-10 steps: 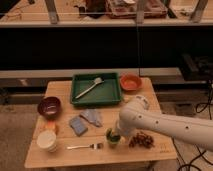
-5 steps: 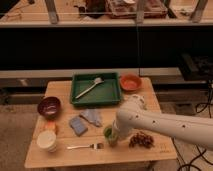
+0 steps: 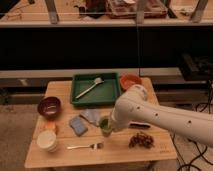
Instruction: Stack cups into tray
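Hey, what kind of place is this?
Probably a lab or workshop: a wooden table set with tableware, a cluttered metal-framed bench behind, cables on the floor. The gripper is shut on the green cup mid-table.

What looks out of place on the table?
A pale long-handled utensil lies diagonally in the dark green rectangular plastic tray, taking up stacking room. The gripper is shut on the pale green translucent plastic cup.

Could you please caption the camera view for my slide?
Gripper shut on green cup, tray behind it.
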You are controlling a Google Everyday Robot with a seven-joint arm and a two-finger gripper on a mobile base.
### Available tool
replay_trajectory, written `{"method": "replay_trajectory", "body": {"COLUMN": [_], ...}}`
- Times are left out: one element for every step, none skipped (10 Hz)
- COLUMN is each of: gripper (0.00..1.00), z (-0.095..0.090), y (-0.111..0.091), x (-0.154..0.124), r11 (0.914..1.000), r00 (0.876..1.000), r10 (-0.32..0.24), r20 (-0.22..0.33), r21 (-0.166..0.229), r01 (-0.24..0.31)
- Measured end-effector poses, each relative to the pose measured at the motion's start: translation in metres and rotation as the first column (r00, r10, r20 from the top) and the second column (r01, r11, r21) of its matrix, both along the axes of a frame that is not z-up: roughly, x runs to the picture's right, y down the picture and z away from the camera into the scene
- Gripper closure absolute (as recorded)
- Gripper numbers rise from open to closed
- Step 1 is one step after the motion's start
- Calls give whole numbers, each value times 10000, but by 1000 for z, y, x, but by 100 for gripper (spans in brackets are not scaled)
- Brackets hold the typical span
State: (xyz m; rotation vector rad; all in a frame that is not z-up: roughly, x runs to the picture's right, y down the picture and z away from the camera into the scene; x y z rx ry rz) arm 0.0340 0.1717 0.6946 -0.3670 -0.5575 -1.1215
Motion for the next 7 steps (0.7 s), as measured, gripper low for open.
{"method": "replay_trajectory", "body": {"gripper": [89, 89, 89, 89, 89, 89, 89], "z": [-2, -8, -14, -24, -36, -45, -50], "y": [-11, -32, -43, -59, -73, -80, -82], "x": [-13, -42, -58, -78, -100, -118, -131], "r11": [9999, 9997, 9996, 9993, 9985, 9977, 9967], "r00": [9998, 9969, 9938, 9877, 9777, 9654, 9556], "r10": [-49, -114, -149, -251, -449, -638, -795], "r20": [218, 784, 1101, 1542, 2053, 2529, 2839], "r21": [126, 236, 271, 323, 385, 368, 364], "r01": [46, 96, 120, 204, 378, 563, 721]}}
